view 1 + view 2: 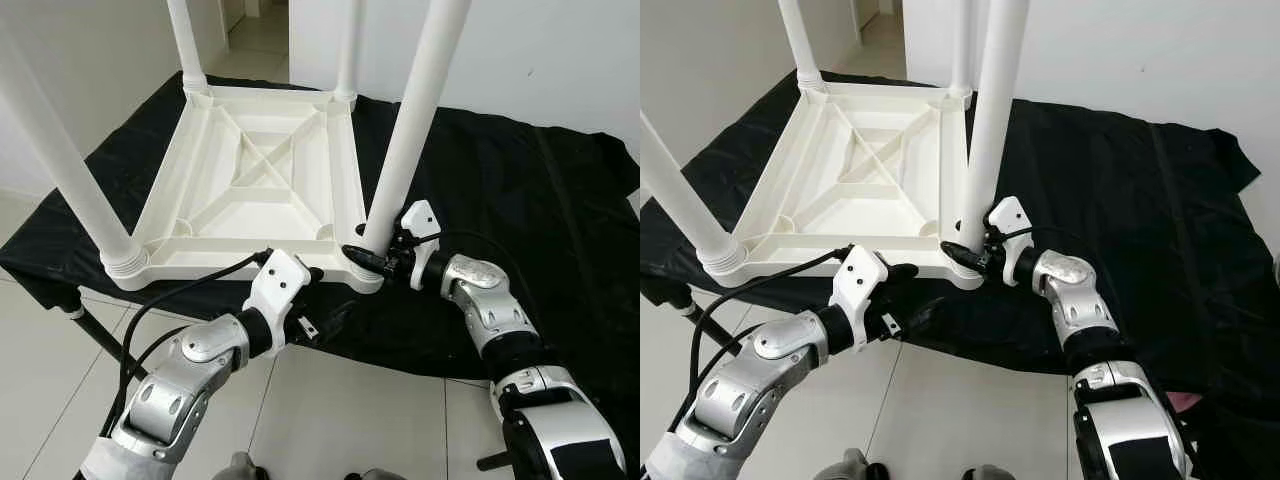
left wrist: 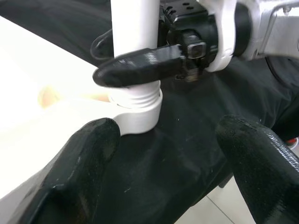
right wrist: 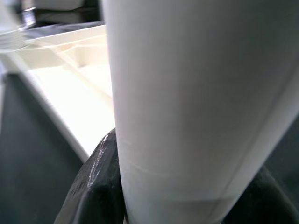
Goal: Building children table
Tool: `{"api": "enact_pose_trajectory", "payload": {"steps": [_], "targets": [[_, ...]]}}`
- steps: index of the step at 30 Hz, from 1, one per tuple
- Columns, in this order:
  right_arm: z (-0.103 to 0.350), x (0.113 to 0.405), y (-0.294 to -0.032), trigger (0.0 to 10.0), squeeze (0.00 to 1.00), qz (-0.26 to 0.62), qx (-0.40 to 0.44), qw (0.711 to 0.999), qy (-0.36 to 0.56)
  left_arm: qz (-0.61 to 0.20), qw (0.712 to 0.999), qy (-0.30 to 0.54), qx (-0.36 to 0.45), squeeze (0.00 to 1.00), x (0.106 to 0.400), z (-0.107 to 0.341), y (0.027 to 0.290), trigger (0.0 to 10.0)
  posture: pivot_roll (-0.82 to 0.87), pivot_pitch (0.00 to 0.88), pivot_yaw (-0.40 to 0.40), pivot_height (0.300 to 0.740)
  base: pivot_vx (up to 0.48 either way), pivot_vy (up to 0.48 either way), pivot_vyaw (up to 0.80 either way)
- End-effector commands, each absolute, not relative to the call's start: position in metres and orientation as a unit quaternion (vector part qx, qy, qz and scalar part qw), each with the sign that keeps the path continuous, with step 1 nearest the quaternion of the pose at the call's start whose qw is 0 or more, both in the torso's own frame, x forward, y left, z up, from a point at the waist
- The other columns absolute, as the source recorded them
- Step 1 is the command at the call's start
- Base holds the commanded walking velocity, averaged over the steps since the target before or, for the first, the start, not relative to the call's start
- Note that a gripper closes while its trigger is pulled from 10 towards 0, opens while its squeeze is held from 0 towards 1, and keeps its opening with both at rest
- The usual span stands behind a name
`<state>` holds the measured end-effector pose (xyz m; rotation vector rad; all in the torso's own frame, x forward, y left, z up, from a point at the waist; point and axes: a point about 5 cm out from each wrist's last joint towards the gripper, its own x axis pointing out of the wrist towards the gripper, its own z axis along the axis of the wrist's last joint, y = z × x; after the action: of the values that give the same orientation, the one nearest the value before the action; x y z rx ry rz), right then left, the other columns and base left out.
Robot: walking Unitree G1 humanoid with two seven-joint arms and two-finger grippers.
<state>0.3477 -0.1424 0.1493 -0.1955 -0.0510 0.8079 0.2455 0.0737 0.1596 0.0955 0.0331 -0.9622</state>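
While the white plastic table top (image 1: 250, 180) lies upside down on the black cloth (image 1: 520, 200), with four legs standing up from its corners, we are seating the near right leg (image 1: 410, 130). Our right gripper (image 1: 372, 255) is clamped around that leg just above its threaded socket (image 2: 135, 109); our left gripper (image 2: 163, 154) hovers with fingers spread just beside the same corner. Next we judge a twist to tighten it. No writing is legible.

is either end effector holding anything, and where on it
The right end effector grips the near-right leg at its base, just above the threaded socket on the tabletop. The left end effector is open, holding nothing.
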Motion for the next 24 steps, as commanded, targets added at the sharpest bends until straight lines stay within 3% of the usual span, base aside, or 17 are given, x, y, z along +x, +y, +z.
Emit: {"api": "enact_pose_trajectory", "payload": {"steps": [1,11,13,17,24], "targets": [[0.146,0.349,-0.150,10.0,0.00,0.341,-0.087,0.936,-0.014,-0.472,0.880,0.013,0.045,0.00,0.246,0.160,0.071,10.0,-0.05,0.043,-0.003,0.740,0.000,0.000,0.00],[0.150,0.323,-0.116,10.0,0.00,0.275,-0.007,0.960,-0.056,-0.468,0.883,0.003,0.038,0.00,0.251,0.163,0.068,10.0,-0.07,0.050,0.002,0.740,0.000,0.000,0.00],[0.153,0.316,-0.108,10.0,0.00,0.215,0.012,0.975,-0.060,-0.469,0.883,0.000,0.040,0.00,0.253,0.165,0.068,10.0,-0.08,0.054,0.001,0.740,0.000,0.000,0.00],[0.156,0.306,-0.104,10.0,0.00,0.138,-0.005,0.988,-0.072,-0.469,0.882,-0.003,0.041,0.00,0.255,0.166,0.068,10.0,-0.08,0.056,-0.001,0.740,0.000,0.000,0.00],[0.156,0.298,-0.096,10.0,0.00,0.118,-0.013,0.991,-0.066,-0.469,0.882,-0.003,0.043,0.00,0.256,0.166,0.069,10.0,-0.08,0.060,0.003,0.740,0.000,0.000,0.00]]}}
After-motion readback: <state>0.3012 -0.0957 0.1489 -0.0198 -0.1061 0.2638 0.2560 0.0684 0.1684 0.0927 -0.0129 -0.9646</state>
